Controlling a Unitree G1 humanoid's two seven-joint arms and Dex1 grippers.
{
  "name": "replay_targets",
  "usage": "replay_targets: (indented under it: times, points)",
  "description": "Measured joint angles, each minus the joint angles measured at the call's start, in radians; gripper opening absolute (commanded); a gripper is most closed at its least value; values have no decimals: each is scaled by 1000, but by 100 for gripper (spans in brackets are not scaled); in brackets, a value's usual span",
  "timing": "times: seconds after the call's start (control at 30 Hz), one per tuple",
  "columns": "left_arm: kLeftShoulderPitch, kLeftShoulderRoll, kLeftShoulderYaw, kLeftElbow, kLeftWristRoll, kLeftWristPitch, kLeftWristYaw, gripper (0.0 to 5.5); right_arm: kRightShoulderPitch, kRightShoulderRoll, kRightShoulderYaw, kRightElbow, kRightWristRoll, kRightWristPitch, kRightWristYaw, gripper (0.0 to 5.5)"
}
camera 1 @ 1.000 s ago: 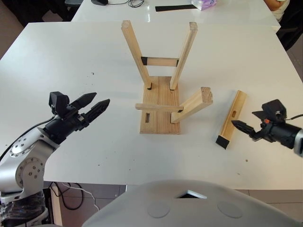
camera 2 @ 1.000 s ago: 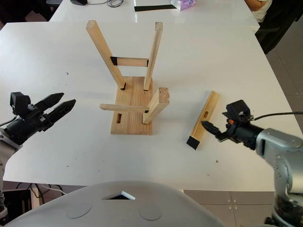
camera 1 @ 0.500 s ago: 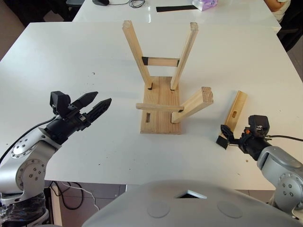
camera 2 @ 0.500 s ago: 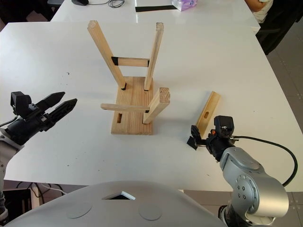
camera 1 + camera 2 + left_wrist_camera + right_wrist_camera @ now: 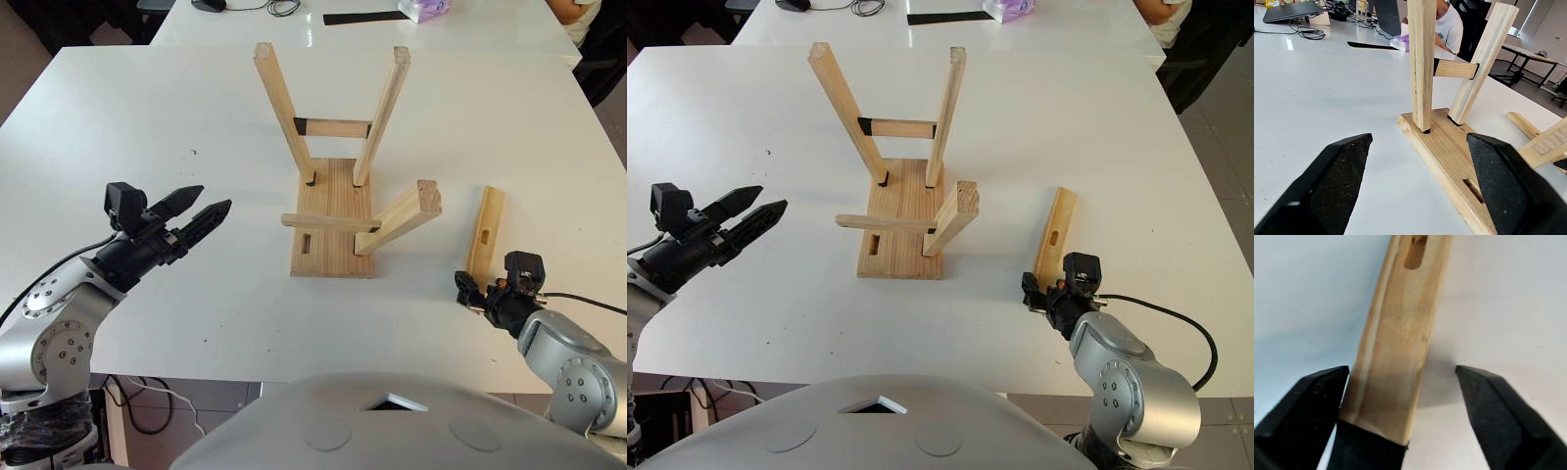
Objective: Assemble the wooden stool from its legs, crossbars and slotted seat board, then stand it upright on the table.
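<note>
From the head, the seat board [image 5: 331, 230] is seen flat on the table [image 5: 118, 117] with three legs [image 5: 284, 117] stood in it. The left gripper [image 5: 214, 197] is held spread, apart to its left. At the left wrist, the board is framed between parted fingers [image 5: 1337, 181]. At the right wrist, the loose leg [image 5: 1398, 333] is straddled by the right gripper [image 5: 1400, 369] — spread, not clamped.

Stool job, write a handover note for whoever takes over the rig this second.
Left gripper: open, above the table, left of the seat board.
Right gripper: open, fingers either side of the black-tipped near end of the loose leg, right of the board.
Done: two legs stand in the board's far slots, joined by a crossbar.
Third leg with the second crossbar stands in the board's near right slot.
Left: grasp the loose leg, seat it in the empty near slot, flip the stool upright.
</note>
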State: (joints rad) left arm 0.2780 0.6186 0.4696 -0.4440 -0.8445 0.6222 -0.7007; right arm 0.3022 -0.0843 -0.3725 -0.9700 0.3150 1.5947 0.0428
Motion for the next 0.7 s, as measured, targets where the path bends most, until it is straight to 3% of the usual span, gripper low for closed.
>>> replay_targets:
  times: [0.3, 0.47, 0.6, 0.7]
  points:
    - [-45, 6, 10, 32, 0, -1, 10, 359, -31, -50, -21, 151, -58, -159, 14, 214]
    - [-153, 14, 40, 99, 38, 8, 132, 359, -45, -96, 3, 212, -73, -271, 45, 205]
    - [-325, 88, 31, 143, 103, 94, 277, 359, -243, -197, -6, 236, -63, -385, 93, 205]
    - [-524, 78, 12, 61, -37, 163, 346, 359, -481, -274, -56, 307, -3, -503, 168, 205]
